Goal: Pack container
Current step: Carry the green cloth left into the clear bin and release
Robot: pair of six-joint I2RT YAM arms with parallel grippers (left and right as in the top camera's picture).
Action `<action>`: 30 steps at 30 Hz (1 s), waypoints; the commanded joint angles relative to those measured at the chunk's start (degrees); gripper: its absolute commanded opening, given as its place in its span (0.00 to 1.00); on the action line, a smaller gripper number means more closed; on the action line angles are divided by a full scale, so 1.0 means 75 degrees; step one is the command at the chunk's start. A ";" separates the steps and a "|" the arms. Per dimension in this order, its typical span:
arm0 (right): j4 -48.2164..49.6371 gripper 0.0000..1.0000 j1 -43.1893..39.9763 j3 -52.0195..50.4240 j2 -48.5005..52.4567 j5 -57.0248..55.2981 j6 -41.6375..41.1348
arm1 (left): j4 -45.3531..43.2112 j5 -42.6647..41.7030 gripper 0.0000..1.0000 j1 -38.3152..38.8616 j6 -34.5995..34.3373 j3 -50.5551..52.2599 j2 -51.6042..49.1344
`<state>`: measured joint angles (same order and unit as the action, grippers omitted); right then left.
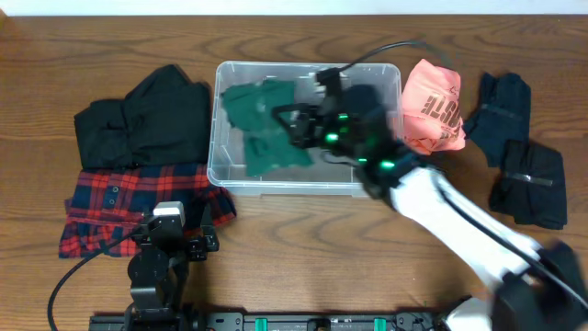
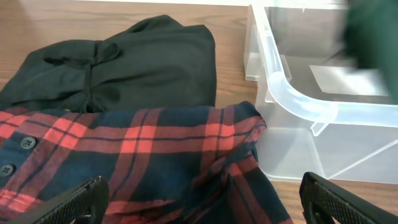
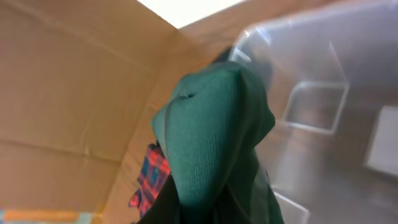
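Note:
The clear plastic container (image 1: 230, 175) stands at the table's middle back. My right gripper (image 1: 292, 121) is over the container, shut on a green garment (image 1: 262, 138) that hangs into it. In the right wrist view the green garment (image 3: 211, 137) fills the jaws and hides the fingers, with the container wall (image 3: 323, 93) behind it. My left gripper (image 1: 170, 222) is open and empty, low over a red plaid shirt (image 1: 129, 198). In the left wrist view the open jaws (image 2: 205, 205) straddle the plaid shirt (image 2: 143, 155), and the container's rim (image 2: 298, 99) is to the right.
A black garment (image 1: 142, 119) lies left of the container, above the plaid shirt. A salmon garment with black print (image 1: 432, 106) lies right of the container. Two dark garments (image 1: 501, 110) (image 1: 531, 184) lie at the far right.

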<state>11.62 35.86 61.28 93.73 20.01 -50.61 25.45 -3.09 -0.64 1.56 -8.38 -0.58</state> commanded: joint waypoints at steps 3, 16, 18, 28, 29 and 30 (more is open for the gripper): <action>0.0965 0.01 0.0154 0.0067 0.1169 -0.0356 -0.2468 | -0.0009 -0.0079 0.98 -0.0020 0.0102 0.0140 0.0055; 0.1145 0.04 -0.0020 0.0067 0.2716 -0.0714 -0.2594 | -0.0009 -0.0079 0.98 -0.0020 0.0102 0.0140 0.0055; 0.1174 0.20 -0.0128 0.0070 0.2719 -0.0679 -0.1982 | -0.0009 -0.0079 0.98 -0.0020 0.0102 0.0140 0.0055; -0.0755 0.47 -0.1454 0.0105 0.0530 -0.0122 0.1390 | -0.0009 -0.0079 0.98 -0.0020 0.0102 0.0140 0.0055; -0.1169 0.48 -0.1664 0.0105 0.0111 -0.0207 0.1696 | -0.0009 -0.0079 0.98 -0.0020 0.0102 0.0140 0.0055; -0.1550 0.52 -0.1851 0.0111 -0.0280 -0.0280 0.1967 | -0.0009 -0.0079 0.98 -0.0020 0.0102 0.0140 0.0055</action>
<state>2.55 25.28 61.10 100.20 18.79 -46.65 25.41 -3.07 -0.64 1.56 -8.38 -0.58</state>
